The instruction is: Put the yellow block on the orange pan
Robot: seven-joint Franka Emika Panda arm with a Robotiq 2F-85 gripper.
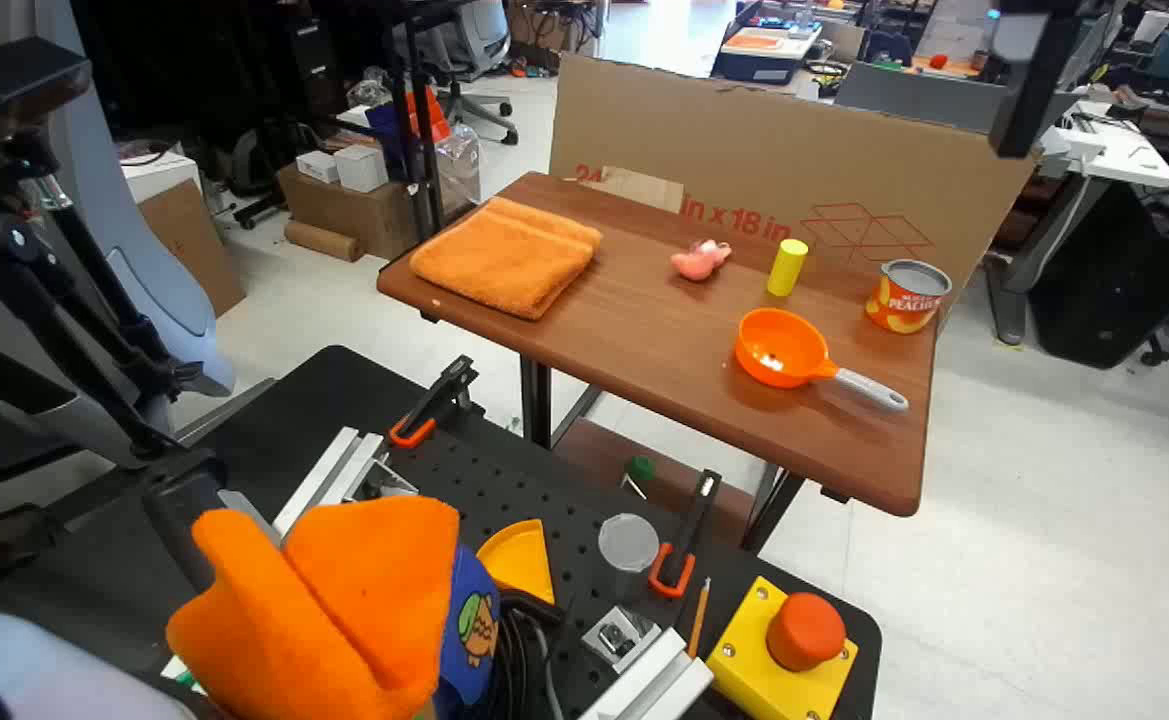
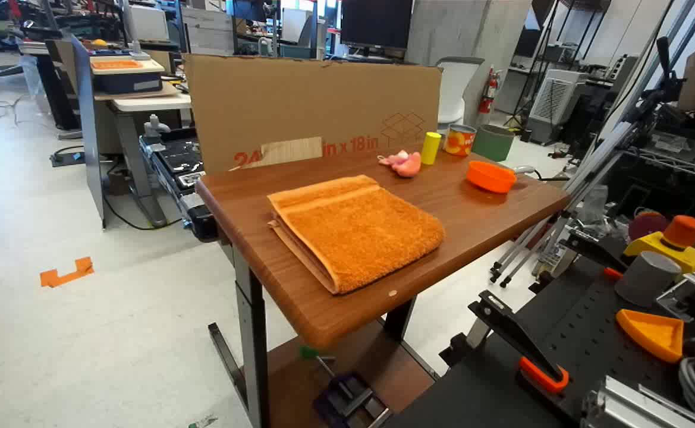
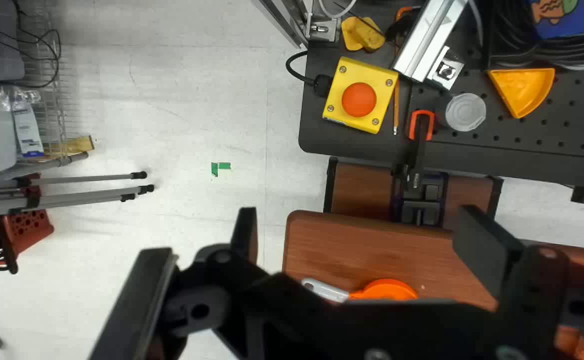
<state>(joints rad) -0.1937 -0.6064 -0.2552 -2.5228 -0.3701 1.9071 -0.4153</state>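
Observation:
The yellow block (image 1: 787, 268) stands upright on the brown table (image 1: 634, 330). It also shows in an exterior view (image 2: 430, 148); in the wrist view it is out of sight. The orange pan (image 1: 782, 350) sits on the table nearer the black bench, with its grey handle pointing to the table's short edge. The pan also shows in an exterior view (image 2: 491, 178) and partly, behind the gripper body, in the wrist view (image 3: 387, 288). My gripper (image 3: 359, 212) is open and empty, high above the table. A dark part of it hangs at the top right in an exterior view (image 1: 1022, 115).
A pink toy (image 1: 701, 260) lies beside the block. A peach can (image 1: 907, 297) stands near the table corner. A folded orange towel (image 1: 506, 255) covers the far end. A cardboard sheet (image 1: 744, 160) rises along one table edge. The black bench (image 1: 584, 570) carries clamps and a yellow button box (image 1: 779, 650).

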